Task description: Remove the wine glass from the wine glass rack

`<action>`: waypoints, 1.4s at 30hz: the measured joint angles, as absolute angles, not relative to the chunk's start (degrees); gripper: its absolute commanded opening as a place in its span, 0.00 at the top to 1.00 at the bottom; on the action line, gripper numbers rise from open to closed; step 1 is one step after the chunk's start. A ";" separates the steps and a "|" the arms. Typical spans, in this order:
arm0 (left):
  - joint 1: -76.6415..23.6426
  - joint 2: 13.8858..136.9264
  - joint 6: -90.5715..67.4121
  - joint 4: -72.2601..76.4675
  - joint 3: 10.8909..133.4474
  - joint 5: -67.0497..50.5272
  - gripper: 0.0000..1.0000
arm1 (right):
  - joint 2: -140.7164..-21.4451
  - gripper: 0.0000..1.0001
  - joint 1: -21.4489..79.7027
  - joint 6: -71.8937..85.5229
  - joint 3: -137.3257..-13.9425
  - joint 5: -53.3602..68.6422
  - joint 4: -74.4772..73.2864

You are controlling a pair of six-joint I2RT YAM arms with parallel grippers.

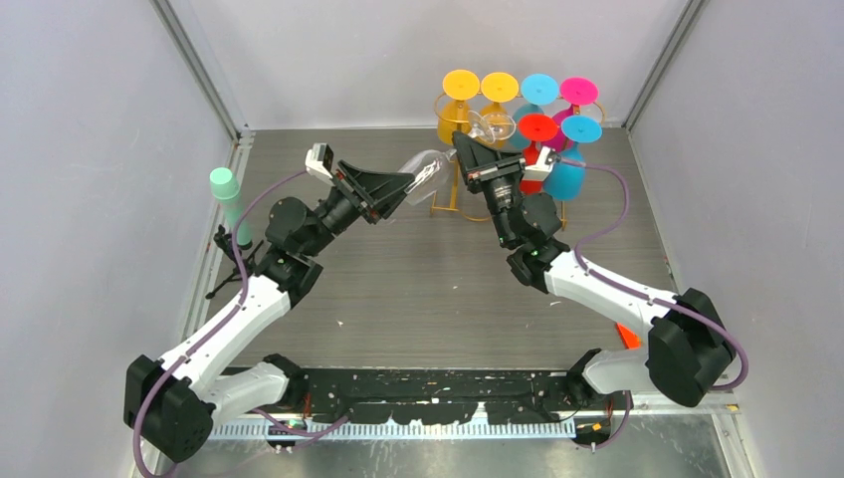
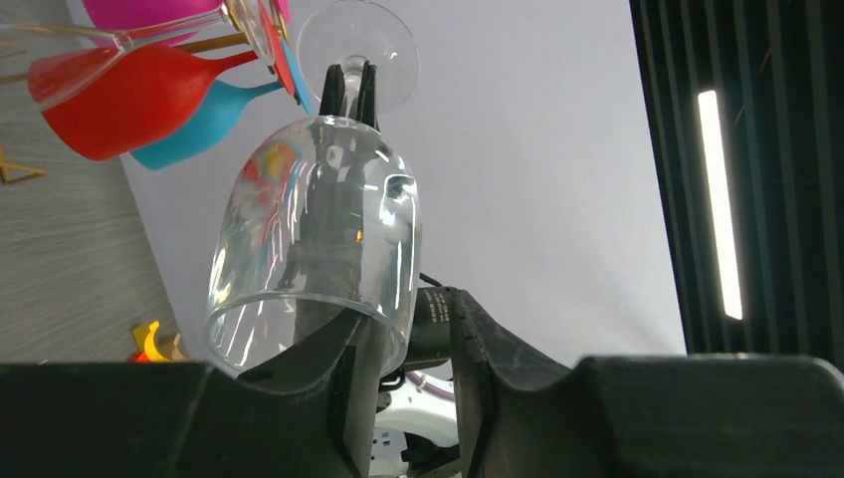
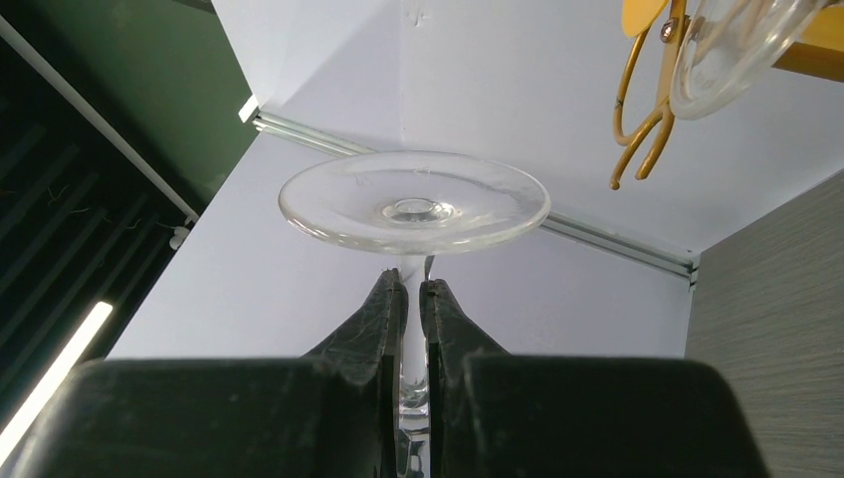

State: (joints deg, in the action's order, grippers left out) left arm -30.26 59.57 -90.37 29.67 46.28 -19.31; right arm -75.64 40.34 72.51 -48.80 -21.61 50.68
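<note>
Wine glass [image 1: 426, 167], clear, is off the wine glass rack [image 3: 675, 45]. It's tilted in the air beside the rack, on the side toward the counter's [image 1: 398, 299] left edge, near the far edge. Right pincer [image 3: 413, 291] is clamped on the stem under the foot. Left pincer [image 2: 406, 321] is spread at the bowl's rim. Coloured glasses [image 1: 538, 127] hang on the rack.

Tilted clear wine glass [image 2: 318, 229] beside gold rack [image 1: 453, 191]
</note>
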 measured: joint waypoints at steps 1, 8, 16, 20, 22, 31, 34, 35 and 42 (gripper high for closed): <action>-30.26 59.70 -90.67 30.35 46.22 -19.31 0.68 | -75.57 1.00 40.34 72.55 -48.80 -21.71 50.41; -30.26 60.82 -92.66 34.06 45.21 -19.29 0.82 | -73.58 1.00 40.77 71.94 -48.80 -23.11 47.40; -30.26 62.04 -94.61 36.73 45.08 -19.46 1.00 | -73.08 0.95 41.04 71.88 -48.95 -23.97 46.68; -30.26 62.28 -94.56 37.39 45.04 -19.57 1.00 | -72.66 0.75 41.04 71.18 -49.04 -23.97 46.24; -30.26 62.28 -94.37 37.91 44.97 -19.55 1.00 | -72.05 0.66 41.06 70.22 -49.08 -23.73 45.60; -29.50 62.39 -92.53 38.96 44.97 -19.81 1.00 | -68.53 0.31 42.96 66.11 -49.08 -19.90 41.85; -28.71 62.37 -91.31 38.68 44.99 -20.25 1.00 | -67.85 0.27 42.96 65.67 -49.08 -19.38 41.43; -28.38 62.35 -90.83 38.41 45.10 -20.38 1.00 | -67.72 0.26 42.96 65.58 -49.08 -19.33 41.25; -26.41 59.16 -82.87 27.42 49.06 -20.03 1.00 | -65.32 0.25 42.96 64.14 -49.08 -19.20 36.71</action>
State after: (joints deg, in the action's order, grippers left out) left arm -26.41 59.16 -82.87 27.42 49.06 -20.03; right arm -65.32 42.96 64.14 -49.08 -19.20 36.71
